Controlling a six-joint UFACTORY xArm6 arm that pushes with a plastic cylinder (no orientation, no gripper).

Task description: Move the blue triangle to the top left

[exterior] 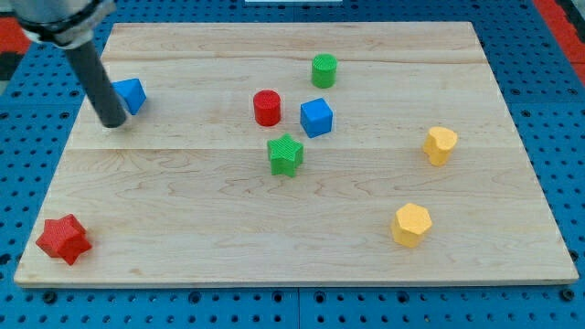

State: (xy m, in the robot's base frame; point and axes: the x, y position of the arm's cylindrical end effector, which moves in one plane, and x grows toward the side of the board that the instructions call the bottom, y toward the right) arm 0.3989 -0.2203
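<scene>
The blue triangle (131,94) lies near the board's left edge, in its upper part. My tip (112,123) rests on the board just below and to the left of the triangle, touching or nearly touching it. The dark rod rises from there toward the view's top left and hides the triangle's left corner.
A red cylinder (267,108), blue cube (316,117), green cylinder (324,70) and green star (285,154) cluster at the middle. Two yellow blocks (440,144) (411,225) lie at the right. A red star (64,239) sits at the bottom left corner. The wooden board (292,265) lies on a blue pegboard.
</scene>
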